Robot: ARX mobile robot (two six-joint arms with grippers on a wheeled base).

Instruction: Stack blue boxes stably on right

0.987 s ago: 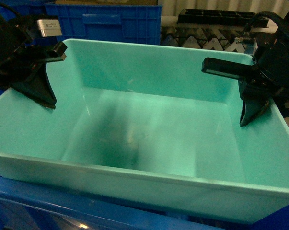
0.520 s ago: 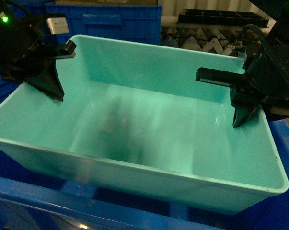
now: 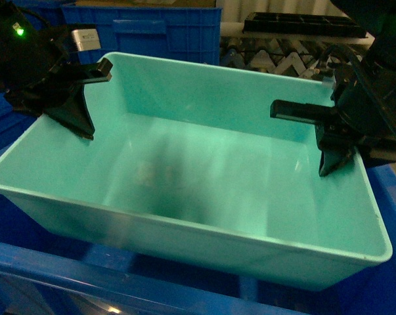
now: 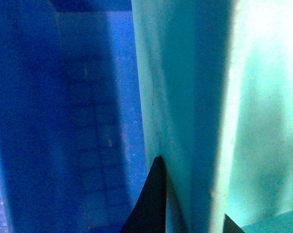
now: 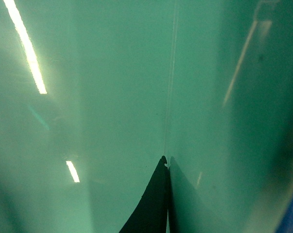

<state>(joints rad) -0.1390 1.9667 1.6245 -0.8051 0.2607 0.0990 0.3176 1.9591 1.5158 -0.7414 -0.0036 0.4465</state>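
A royal-blue ribbed crate (image 3: 152, 29) stands behind, and another blue crate rim (image 3: 66, 269) runs along the front edge below. Above it, tilted with its left end higher, hangs the light turquoise-blue box (image 3: 204, 190): smooth glossy plastic, tapered walls, rolled rim, rounded corners, empty inside. The left gripper (image 3: 79, 98) has its jaws pinched on the box's left wall, one finger (image 4: 148, 204) outside it. The right gripper (image 3: 335, 141) grips the right wall likewise, its inner finger (image 5: 153, 204) flat against the plastic.
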